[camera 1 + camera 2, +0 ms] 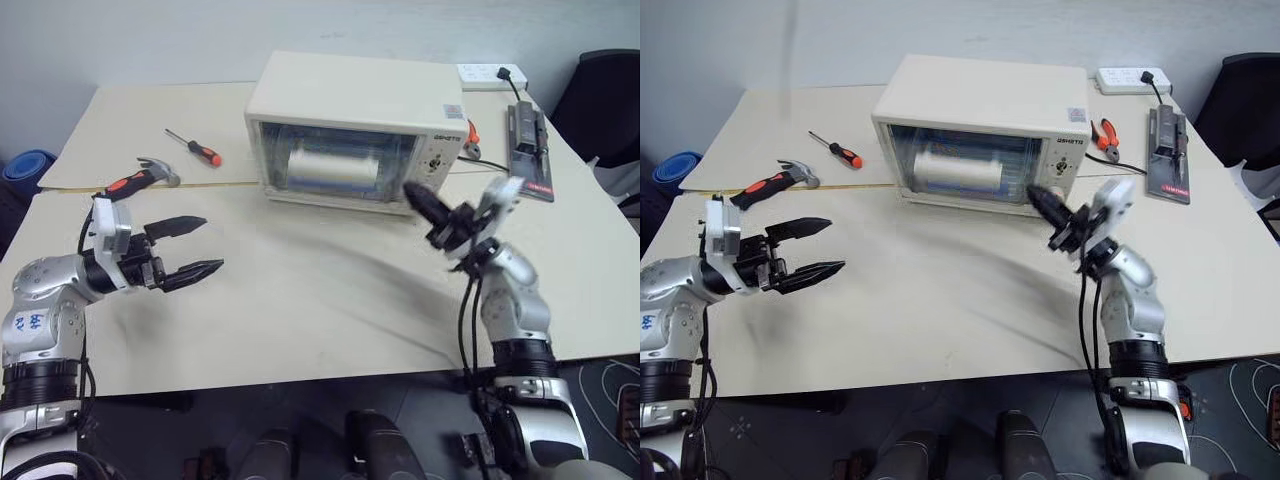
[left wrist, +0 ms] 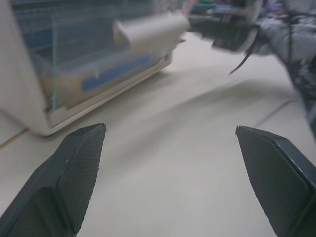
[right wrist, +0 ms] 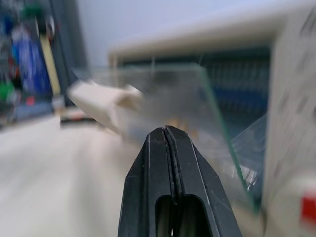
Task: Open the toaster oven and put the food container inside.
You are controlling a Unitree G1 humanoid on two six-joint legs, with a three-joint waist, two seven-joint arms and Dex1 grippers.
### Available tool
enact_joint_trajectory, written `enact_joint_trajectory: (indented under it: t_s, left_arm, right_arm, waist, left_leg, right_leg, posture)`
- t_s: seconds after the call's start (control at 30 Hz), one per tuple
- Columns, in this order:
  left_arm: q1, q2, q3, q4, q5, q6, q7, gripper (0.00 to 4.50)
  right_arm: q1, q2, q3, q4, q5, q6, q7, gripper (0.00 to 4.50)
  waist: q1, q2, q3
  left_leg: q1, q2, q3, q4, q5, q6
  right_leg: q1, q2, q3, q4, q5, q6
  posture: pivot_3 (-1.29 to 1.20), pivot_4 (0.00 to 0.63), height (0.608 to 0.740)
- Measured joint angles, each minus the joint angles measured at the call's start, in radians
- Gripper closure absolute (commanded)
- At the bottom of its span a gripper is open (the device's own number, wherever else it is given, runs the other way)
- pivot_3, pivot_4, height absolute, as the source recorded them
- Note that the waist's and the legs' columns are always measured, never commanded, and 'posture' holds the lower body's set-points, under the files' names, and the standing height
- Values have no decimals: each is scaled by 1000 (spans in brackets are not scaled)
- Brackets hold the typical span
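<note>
Fingers (image 1: 185, 247) of our left arm spread wide, empty, above the surface (image 1: 300, 300); our right fingers (image 1: 422, 203) clenched by the toaster oven (image 1: 355, 130). Left wrist view: food container (image 2: 98, 81) sits inside, behind the glass door (image 3: 197, 108).

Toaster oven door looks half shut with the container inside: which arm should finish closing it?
Right. Its shut gripper sits at the cream-white toaster oven's glass door; the open left gripper hangs well away.
</note>
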Motion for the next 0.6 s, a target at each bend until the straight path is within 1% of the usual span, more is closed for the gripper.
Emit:
enact_joint_trajectory:
  t_s: [0.07,0.13,0.17,0.23,0.33,0.37,0.4,0.43,0.53,0.57,0.6]
  left_arm:
    - [52,0,3,1,25,-34,25,32]
    - [83,0,3,3,39,-51,38,0]
    - [100,0,4,-2,49,-63,52,0]
    - [139,1,17,-11,60,-87,72,0]
    - [211,1,35,-43,78,-118,104,0]
    - [236,1,43,-56,82,-123,114,0]
    - [269,0,49,-80,86,-128,130,0]
    - [301,-2,53,-103,88,-130,140,0]
    - [371,-26,51,-148,105,-157,162,0]
    - [376,-33,47,-153,113,-167,169,0]
    - [376,-46,46,-153,119,-176,184,0]
  right_arm:
    - [0,-30,1,-68,26,50,4,4500]
    - [12,-66,3,-110,27,68,22,4120]
    - [45,-111,20,-148,10,64,58,3930]
    - [127,-189,49,-197,-33,48,128,3263]
    - [260,-257,72,-217,-90,5,200,2301]
    - [299,-273,72,-216,-110,-16,219,1905]
    - [342,-290,73,-215,-128,-53,243,1603]
    - [379,-305,72,-211,-145,-84,262,1179]
    - [439,-313,60,-174,-185,-177,277,225]
    - [445,-313,53,-153,-198,-212,279,13]
    - [452,-313,43,-134,-209,-248,279,13]
  waist:
    - [0,0,0]
    - [2,0,0]
    - [8,0,0]
    - [17,0,0]
    - [24,0,0]
    - [25,0,0]
    - [26,0,0]
    - [26,0,0]
    - [23,0,0]
    - [25,0,0]
    - [26,0,0]
  left_leg:
    - [0,0,0,-1,0,0]
    - [0,0,0,0,0,1]
    - [0,0,0,-1,0,1]
    - [-1,0,0,-1,-1,2]
    - [0,0,2,0,-1,2]
    - [0,0,2,0,-1,2]
    - [0,0,2,0,-1,2]
    - [0,0,2,0,-1,2]
    - [1,0,3,0,-1,2]
    - [1,0,3,0,-1,2]
    - [1,0,3,0,-1,2]
  right_leg:
    - [0,0,0,0,0,0]
    - [0,0,0,-1,0,0]
    - [0,0,0,-1,0,0]
    - [0,0,0,-2,0,0]
    - [1,-1,1,-2,0,0]
    - [1,-1,1,-2,0,0]
    - [1,-1,1,-2,0,0]
    - [1,-1,2,-2,0,0]
    - [2,0,2,-2,0,0]
    - [2,0,2,-1,0,0]
    - [2,0,2,-1,0,0]
  posture:
    - [0,150,740]
    - [0,150,740]
    - [0,150,740]
    - [0,150,740]
    - [0,150,740]
    - [0,150,740]
    - [0,150,740]
    - [0,150,740]
    - [0,150,740]
    - [0,150,740]
    - [0,150,740]
